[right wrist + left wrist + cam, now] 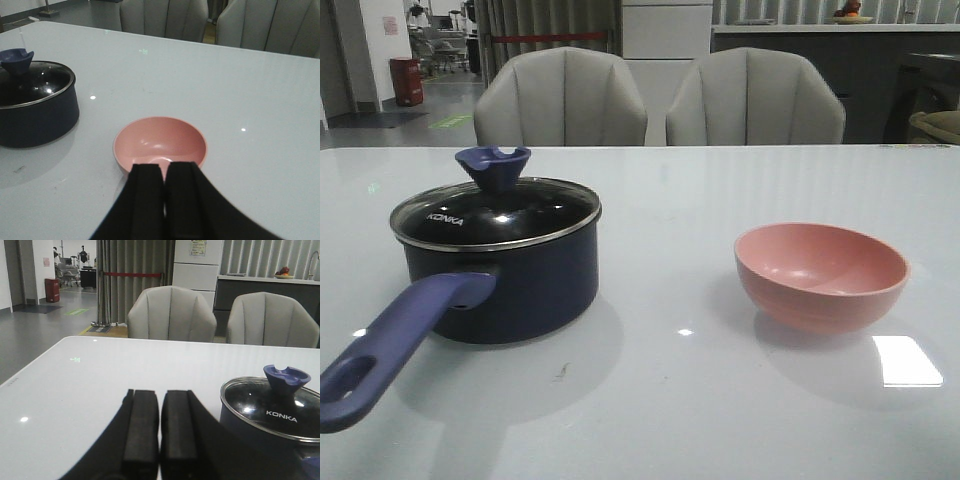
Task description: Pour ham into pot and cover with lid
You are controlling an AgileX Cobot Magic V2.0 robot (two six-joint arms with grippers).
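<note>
The dark navy pot (520,275) stands on the left of the table, its long blue-purple handle (395,345) pointing toward the front left. The glass lid (495,210) with the blue knob (493,165) and "KONKA" lettering sits on the pot. It also shows in the left wrist view (272,410) and the right wrist view (35,85). No ham is visible; the pink bowl (820,272) looks empty. My left gripper (160,395) is shut and empty, beside the pot. My right gripper (164,167) is shut and empty, just short of the bowl (160,142). Neither gripper shows in the front view.
Two grey chairs (560,100) stand behind the table's far edge. The white glossy table (670,400) carries only the pot and the bowl. A bright reflection (905,360) lies at the front right.
</note>
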